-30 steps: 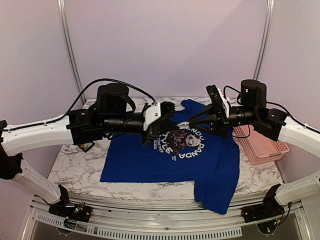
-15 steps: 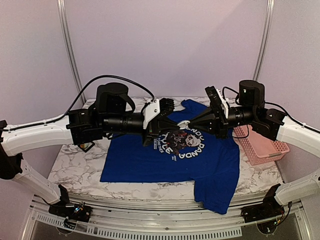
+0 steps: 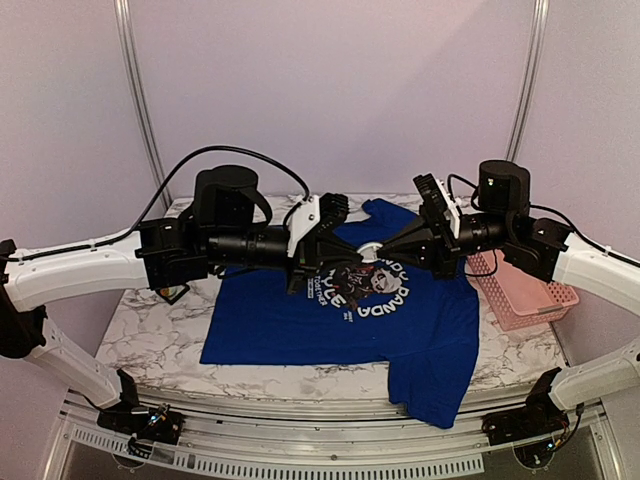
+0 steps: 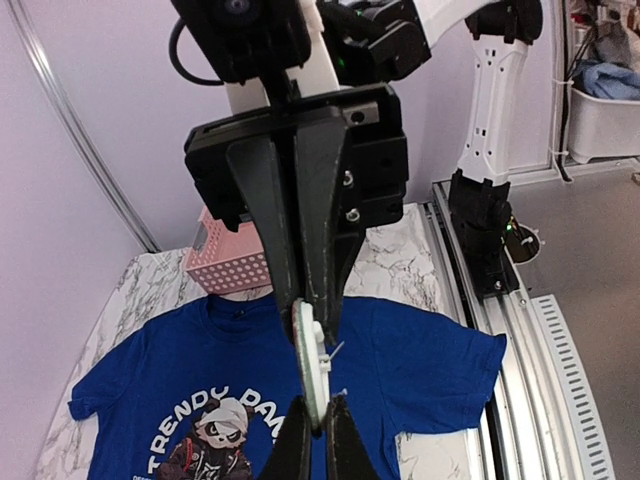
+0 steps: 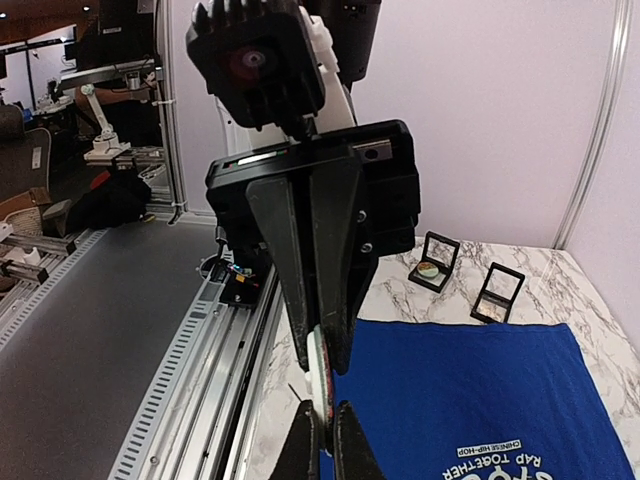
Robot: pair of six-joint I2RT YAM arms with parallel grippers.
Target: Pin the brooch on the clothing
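Observation:
The brooch (image 3: 369, 250), a small disc seen edge-on with a white back and a pin, hangs in the air above the chest of the blue T-shirt (image 3: 290, 320). My left gripper (image 3: 352, 256) and my right gripper (image 3: 388, 250) meet tip to tip and both are shut on it. In the left wrist view my left gripper (image 4: 318, 428) pinches the lower rim of the brooch (image 4: 311, 365), and my right gripper (image 4: 311, 315) clamps its upper part. The right wrist view shows the same: my right gripper (image 5: 325, 412), the brooch (image 5: 320, 385), my left gripper (image 5: 325, 345). The T-shirt (image 4: 420, 360) (image 5: 480, 400) lies flat below.
A pink basket (image 3: 520, 295) stands at the table's right edge and also shows in the left wrist view (image 4: 225, 262). Two small black square boxes (image 5: 435, 262) (image 5: 497, 293) stand on the marble beyond the shirt. One shirt sleeve (image 3: 430, 400) hangs over the front edge.
A second ago my right gripper's fingers were spread around the brooch; they have closed on it. My left wrist has rolled a little. The brooch stays at the same spot.

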